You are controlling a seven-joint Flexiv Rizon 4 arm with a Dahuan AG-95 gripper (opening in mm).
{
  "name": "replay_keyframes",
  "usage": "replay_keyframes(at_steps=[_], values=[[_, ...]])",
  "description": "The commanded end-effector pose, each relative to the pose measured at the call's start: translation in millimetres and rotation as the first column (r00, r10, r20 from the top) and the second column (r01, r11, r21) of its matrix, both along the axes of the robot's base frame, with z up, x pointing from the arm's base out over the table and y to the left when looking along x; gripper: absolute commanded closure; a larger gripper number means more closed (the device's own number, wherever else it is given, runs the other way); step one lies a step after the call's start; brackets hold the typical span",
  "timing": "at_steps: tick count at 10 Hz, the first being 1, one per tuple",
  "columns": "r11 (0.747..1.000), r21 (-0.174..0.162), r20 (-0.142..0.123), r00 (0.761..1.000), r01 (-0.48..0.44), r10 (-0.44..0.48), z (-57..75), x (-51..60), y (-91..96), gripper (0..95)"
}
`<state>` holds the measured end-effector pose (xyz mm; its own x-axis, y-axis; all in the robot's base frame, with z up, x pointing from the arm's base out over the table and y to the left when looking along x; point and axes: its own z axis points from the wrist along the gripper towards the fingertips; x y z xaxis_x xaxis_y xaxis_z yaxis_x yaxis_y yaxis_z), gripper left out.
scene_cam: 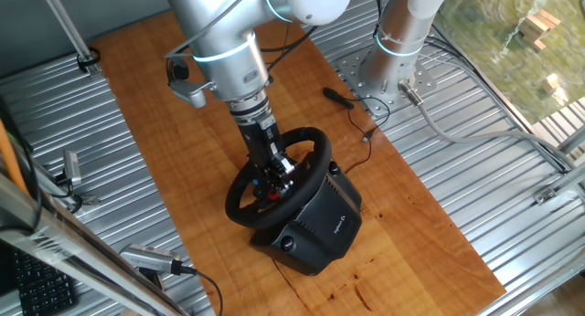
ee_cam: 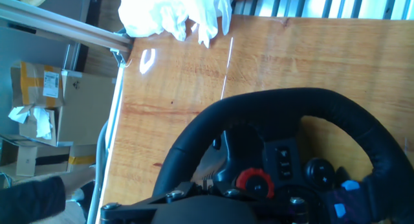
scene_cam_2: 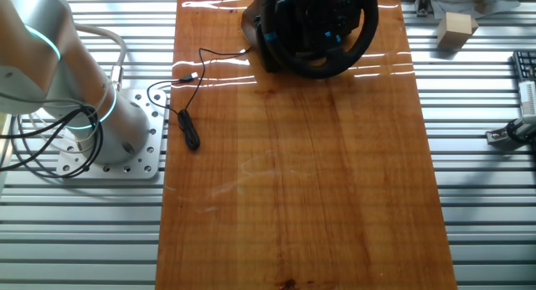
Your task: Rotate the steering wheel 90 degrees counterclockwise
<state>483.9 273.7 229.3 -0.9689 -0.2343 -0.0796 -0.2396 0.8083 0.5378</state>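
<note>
Gripper [scene_cam: 271, 174] sits down at the steering wheel [scene_cam: 315, 148] hub, inside the rim, presumably for turning leverage. Fingers ordered closed; grasp: can't tell.

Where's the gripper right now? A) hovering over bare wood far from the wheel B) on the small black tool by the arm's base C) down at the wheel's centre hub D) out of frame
C: the gripper reaches inside the steering wheel rim, down at its hub.
</note>
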Motion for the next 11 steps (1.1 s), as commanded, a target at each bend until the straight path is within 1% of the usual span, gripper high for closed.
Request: replay_keyframes(at_steps=[1,3,8,11], values=[[1.0,0.002,0.003,1.0,0.001,-0.001,-0.4,-1.6,-0.1,95.0],[1.0,-0.001,0.003,1.0,0.006,-0.006,0.4,-2.1,1.3,95.0],[1.0,-0.008,0.007,1.0,0.011,-0.011,-2.3,-6.6,4.6,95.0],[1.0,-0.01,0.007,1.0,0.007,-0.007,-1.8,-12.6,1.7,95.0]])
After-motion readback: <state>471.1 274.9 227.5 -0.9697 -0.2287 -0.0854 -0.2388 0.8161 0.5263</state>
